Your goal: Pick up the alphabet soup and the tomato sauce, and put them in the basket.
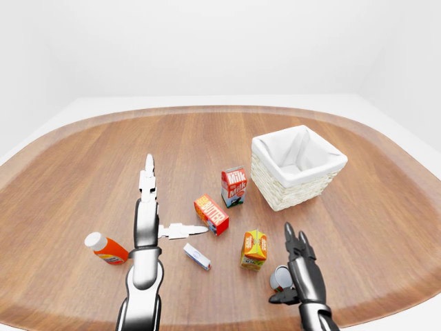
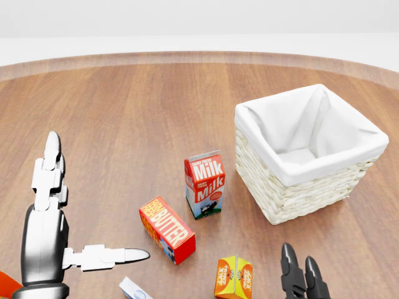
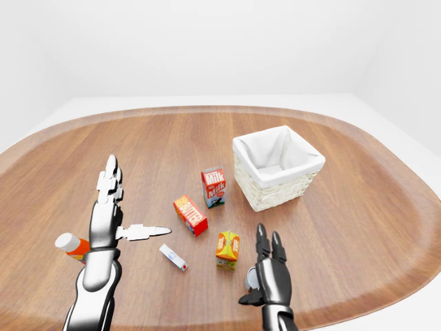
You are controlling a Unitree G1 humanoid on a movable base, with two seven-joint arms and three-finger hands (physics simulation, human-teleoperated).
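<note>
Oval wooden table [image 1: 207, 138], white surround | lined wicker basket [image 1: 298, 168] toward its right side, milk carton [image 1: 233, 186] beside it | left hand [image 1: 147, 217] released, fingers spread | right hand [image 1: 300, 265] unclenched, beside a grey-topped can [image 1: 279, 276] near the table's bottom edge; label unreadable.

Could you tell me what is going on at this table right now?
A simulated humanoid is working over a wooden table. Its right hand is open beside a small can near the bottom of the left-eye view, not gripping it. Its left hand is open with fingers spread, holding nothing. The lined basket is empty. A milk carton, butter box, orange carton and bottle lie around.
</note>
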